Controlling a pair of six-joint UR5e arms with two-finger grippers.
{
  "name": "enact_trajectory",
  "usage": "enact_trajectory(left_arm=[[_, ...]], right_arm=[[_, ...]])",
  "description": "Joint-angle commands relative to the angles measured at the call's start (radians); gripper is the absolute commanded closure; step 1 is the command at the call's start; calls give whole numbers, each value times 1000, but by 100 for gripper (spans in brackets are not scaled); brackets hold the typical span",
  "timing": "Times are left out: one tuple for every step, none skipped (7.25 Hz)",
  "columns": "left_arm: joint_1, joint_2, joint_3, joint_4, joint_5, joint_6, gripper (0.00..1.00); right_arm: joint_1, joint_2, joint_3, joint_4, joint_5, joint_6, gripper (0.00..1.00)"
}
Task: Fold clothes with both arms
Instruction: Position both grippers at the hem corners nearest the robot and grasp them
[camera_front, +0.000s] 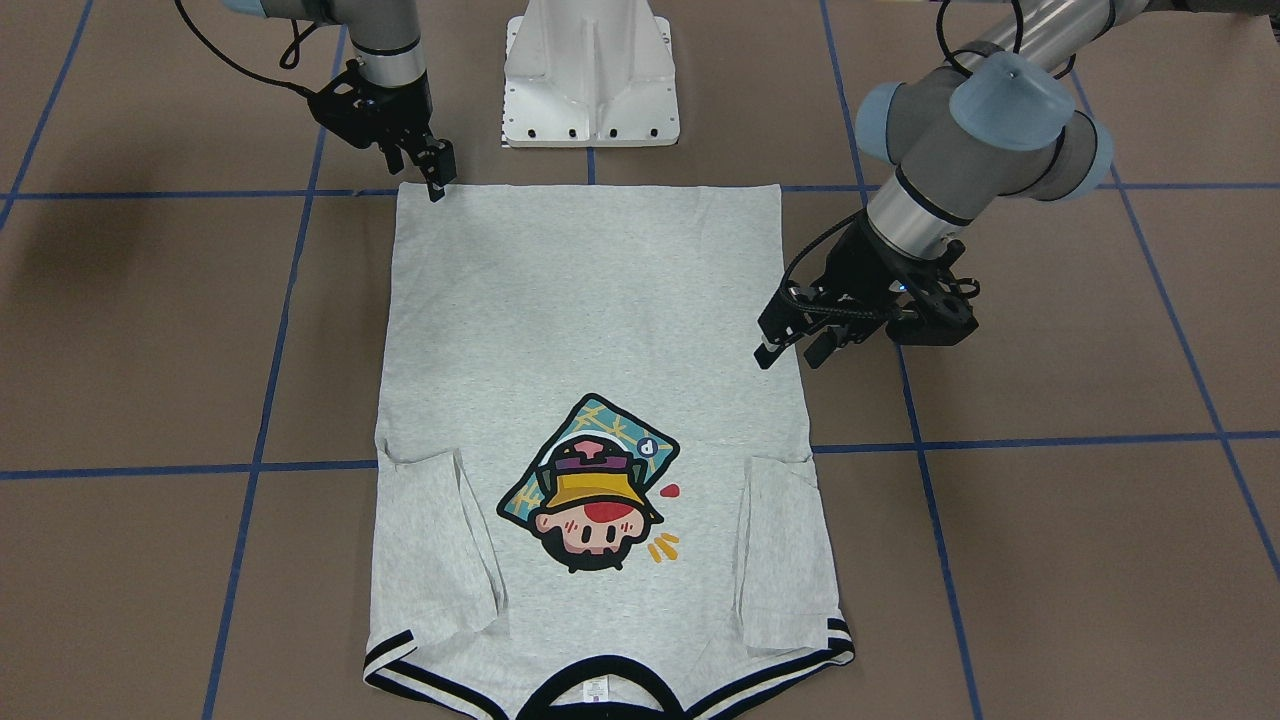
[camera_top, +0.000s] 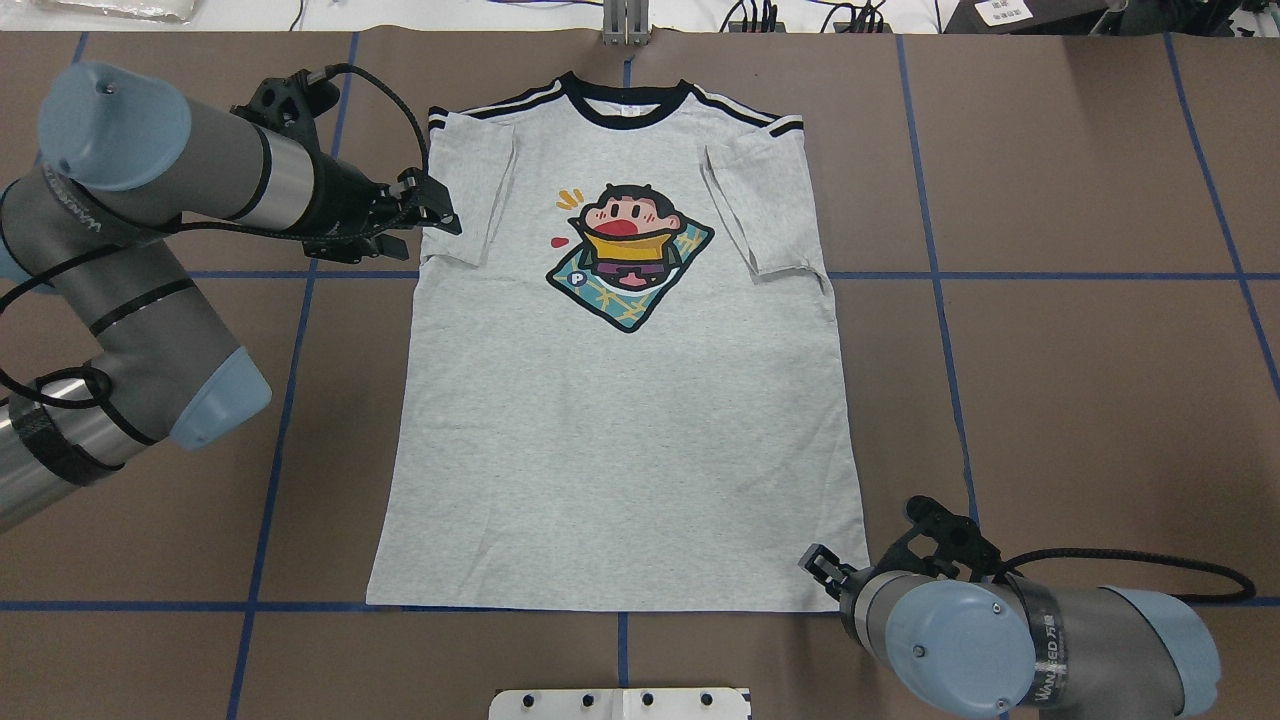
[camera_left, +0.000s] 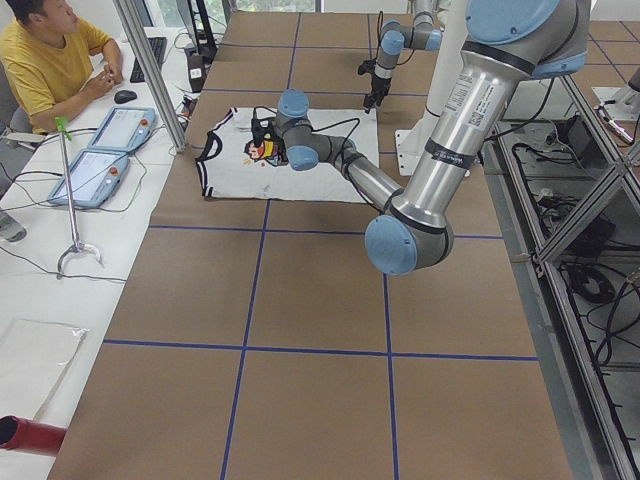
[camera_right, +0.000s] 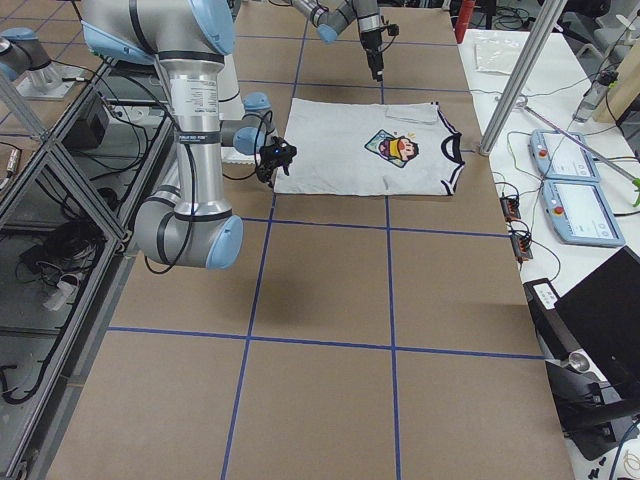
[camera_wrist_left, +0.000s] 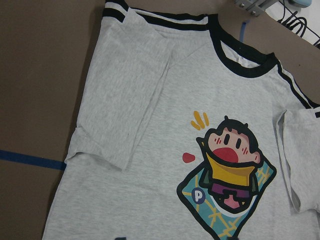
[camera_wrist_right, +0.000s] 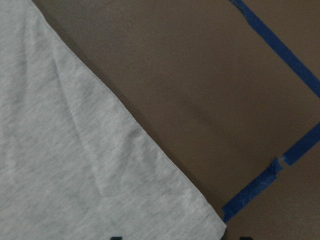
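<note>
Your left gripper (camera_front: 790, 352) hangs beside the shirt (camera_front: 590, 300), near its tucked-in sleeve (camera_front: 780, 550), fingers apart. Your right gripper (camera_front: 438, 178) waits at the bottom corner, and its fingers seem apart too. The shirt lies flat on the table (camera_front: 1050, 520), picture up, ready to grab.

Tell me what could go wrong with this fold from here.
The right gripper is at the very corner of the T-shirt hem; it may miss or catch one layer. The left gripper is near the tucked sleeve, which could flop open when lifted.
</note>
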Motion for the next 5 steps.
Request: enact_trajectory(left_arm=[[1,0,1,0,1,1,26],[2,0,1,0,3,1,26],[2,0,-1,0,3,1,25],[2,0,1,0,3,1,25],[1,2,2,0,3,1,25]], right_arm=[[-6,-7,-6,1,5,0,22],[-6,-19,-7,1,5,-2,23],[-6,-22,2,1,8,-2,26],[-7,-22,-6,1,7,-2,32],[-7,-22,-4,1,5,0,48]])
